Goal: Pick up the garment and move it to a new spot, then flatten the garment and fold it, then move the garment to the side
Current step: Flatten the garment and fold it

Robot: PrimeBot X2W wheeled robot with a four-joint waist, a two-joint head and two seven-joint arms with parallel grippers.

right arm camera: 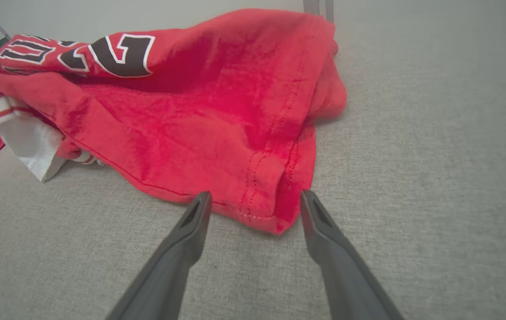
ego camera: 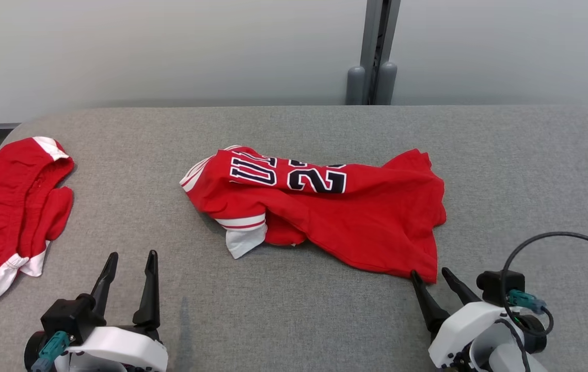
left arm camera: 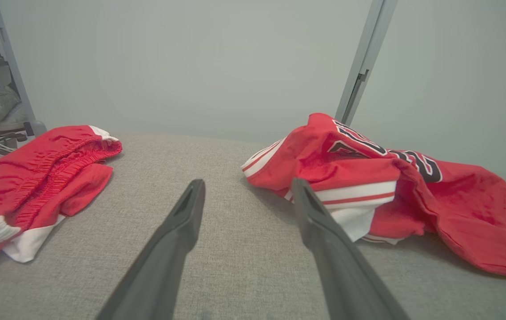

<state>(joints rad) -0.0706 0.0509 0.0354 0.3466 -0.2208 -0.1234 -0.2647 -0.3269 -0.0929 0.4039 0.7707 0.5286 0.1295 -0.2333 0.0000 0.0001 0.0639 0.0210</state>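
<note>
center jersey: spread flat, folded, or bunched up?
Bunched up, neither spread nor folded. The red jersey lies in a rumpled heap, its lettering creased over a ridge and a white-trimmed edge poking out from loose folds.

You've got a tabletop (ego camera: 294,315) skinned in grey woven cloth, coarse and matt. The garment (ego camera: 366,222) reads as soft red knit, matt, with stitched hems and smooth printed numerals. The shorts (ego camera: 4,206) are similar red cloth, waistband puckered. The fingers (left arm camera: 177,235) of your left claw (ego camera: 132,253) look like dark matt plastic; its shell (ego camera: 118,349) is white, faintly glossy.
</note>
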